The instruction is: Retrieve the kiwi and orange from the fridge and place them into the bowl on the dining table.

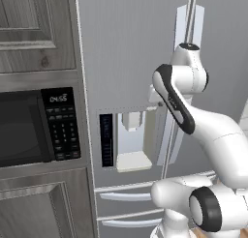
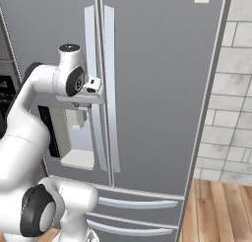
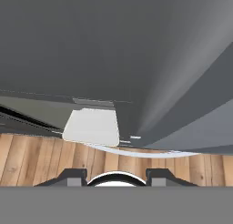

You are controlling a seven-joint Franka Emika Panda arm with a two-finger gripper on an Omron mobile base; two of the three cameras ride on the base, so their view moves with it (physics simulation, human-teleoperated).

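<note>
The fridge (image 2: 147,88) is standing closed, kiwi and orange presumably inside. The gripper (image 2: 93,86) is sitting at the left door's vertical handle (image 2: 90,49), jaws open with nothing between them. The handle's long axis is running upright, so the door needs pulling outward.

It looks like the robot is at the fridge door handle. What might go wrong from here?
The pincer is open near the left door handle of the fridge, whose doors are closed. The handle is a smooth, narrow bar, so the pincer may slip off when the arm pulls. The arm is folded close to the door, so the swinging door might bump it. The right door handle sits right beside, so the fingers could catch on it.
</note>
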